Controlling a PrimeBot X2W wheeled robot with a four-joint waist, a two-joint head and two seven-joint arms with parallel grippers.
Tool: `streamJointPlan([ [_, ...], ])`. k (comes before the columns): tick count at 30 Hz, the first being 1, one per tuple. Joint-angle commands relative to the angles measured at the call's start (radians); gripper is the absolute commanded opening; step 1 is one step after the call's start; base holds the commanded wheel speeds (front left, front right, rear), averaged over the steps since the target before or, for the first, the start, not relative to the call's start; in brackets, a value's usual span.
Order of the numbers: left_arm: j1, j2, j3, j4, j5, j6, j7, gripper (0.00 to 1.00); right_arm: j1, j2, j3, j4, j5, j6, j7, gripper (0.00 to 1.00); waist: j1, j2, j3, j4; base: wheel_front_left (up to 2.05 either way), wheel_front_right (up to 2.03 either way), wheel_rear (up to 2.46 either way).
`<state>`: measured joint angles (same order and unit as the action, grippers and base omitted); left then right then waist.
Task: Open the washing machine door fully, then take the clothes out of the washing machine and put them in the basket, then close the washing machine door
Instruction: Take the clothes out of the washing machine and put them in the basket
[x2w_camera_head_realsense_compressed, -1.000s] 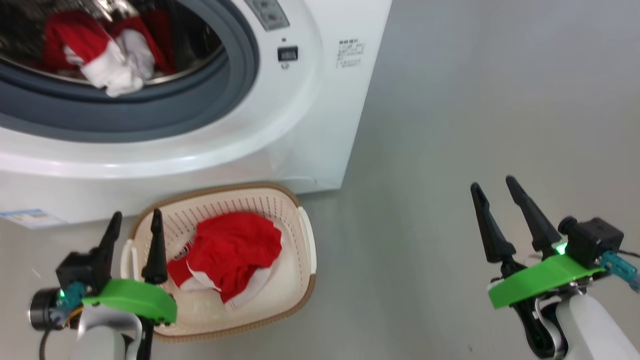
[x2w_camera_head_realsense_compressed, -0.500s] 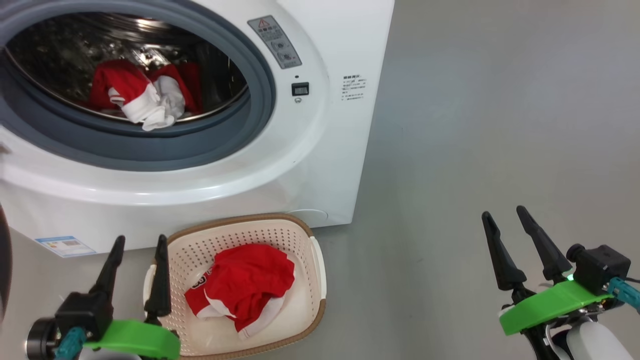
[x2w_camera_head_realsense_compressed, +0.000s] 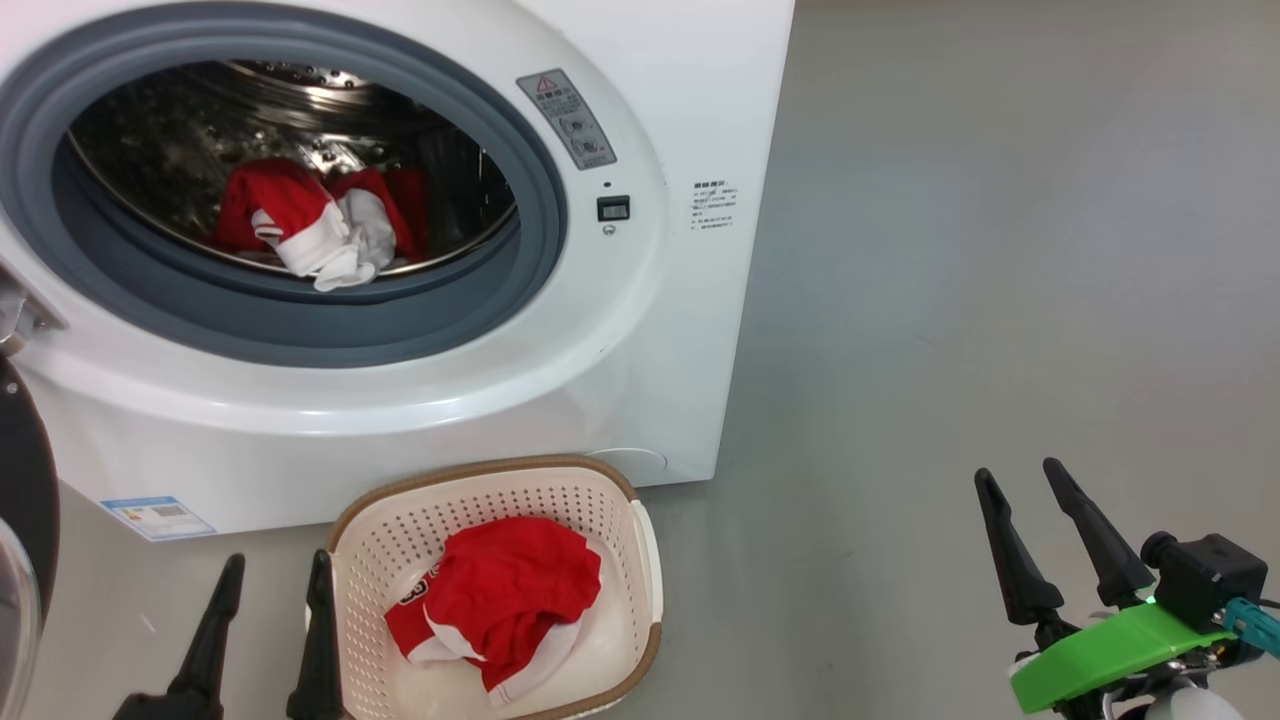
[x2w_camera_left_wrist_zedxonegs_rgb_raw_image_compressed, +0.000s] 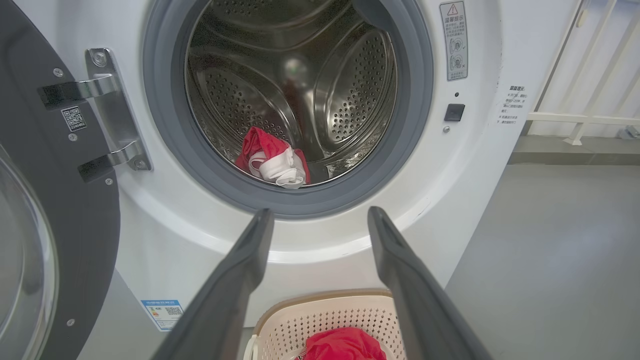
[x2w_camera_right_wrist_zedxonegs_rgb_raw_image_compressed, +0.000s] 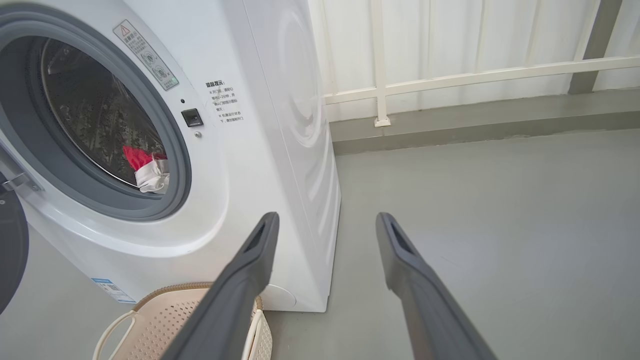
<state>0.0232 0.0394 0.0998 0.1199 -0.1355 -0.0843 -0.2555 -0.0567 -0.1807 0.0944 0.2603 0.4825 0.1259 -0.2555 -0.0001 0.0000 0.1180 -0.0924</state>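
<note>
view change: head camera has tilted up, so the whole picture sits lower; the things themselves stay put. The washing machine (x2w_camera_head_realsense_compressed: 640, 330) mouth is now fully in frame at upper left.
left gripper (x2w_camera_head_realsense_compressed: 279, 560): fingers spread wide, empty, touching nothing; lower left, beside the basket (x2w_camera_head_realsense_compressed: 400, 540) left rim. Its green mount has dropped off the bottom edge.
right gripper (x2w_camera_head_realsense_compressed: 1018, 472): fingers spread wide, empty, over the grey floor (x2w_camera_head_realsense_compressed: 950, 300), lower right.
washing machine door (x2w_camera_left_wrist_zedxonegs_rgb_raw_image_compressed: 75, 210): swung open, far left.
clothes: red-and-white bundle (x2w_camera_head_realsense_compressed: 310, 225) low in the drum; red garment (x2w_camera_head_realsense_compressed: 510, 600) in the basket, bottom centre.
</note>
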Motion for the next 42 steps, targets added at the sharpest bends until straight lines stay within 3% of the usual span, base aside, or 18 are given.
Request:
streamJointPlan([
  [1, 0.011, 0.011, 0.025, -0.047, -0.009, 0.018, -0.006, 1.00, 0.007, -0.018, 0.011, -0.026, -0.007, 0.005, -0.006, 1.00, 0.0001, 0.0000, -0.007, 0.002, 0.00, 0.00, 0.00],
  [10, 0.033, 0.011, 0.003, -0.084, -0.030, 0.050, -0.006, 1.00, 0.009, -0.018, 0.009, -0.029, -0.009, 0.005, -0.006, 1.00, 0.0001, 0.0000, -0.007, 0.003, 0.00, 0.00, 0.00],
  [26, -0.014, 0.011, -0.010, -0.062, -0.055, 0.061, -0.006, 1.00, -0.008, -0.007, 0.007, -0.033, -0.009, 0.005, -0.006, 1.00, 0.0001, 0.0000, 0.025, 0.003, 0.00, 0.00, 0.00],
  [34, -0.187, 0.013, -0.033, 0.087, -0.003, 0.067, -0.006, 1.00, -0.048, 0.004, 0.017, -0.038, -0.009, 0.005, -0.006, 1.00, 0.0001, 0.0000, 0.089, 0.001, 0.00, 0.00, 0.00],
  [42, -0.478, 0.062, -0.034, 0.341, 0.040, 0.090, -0.006, 1.00, -0.107, 0.020, 0.037, -0.045, -0.004, 0.005, -0.006, 1.00, 0.0001, 0.0000, 0.186, -0.027, 0.00, 0.00, 0.00],
])
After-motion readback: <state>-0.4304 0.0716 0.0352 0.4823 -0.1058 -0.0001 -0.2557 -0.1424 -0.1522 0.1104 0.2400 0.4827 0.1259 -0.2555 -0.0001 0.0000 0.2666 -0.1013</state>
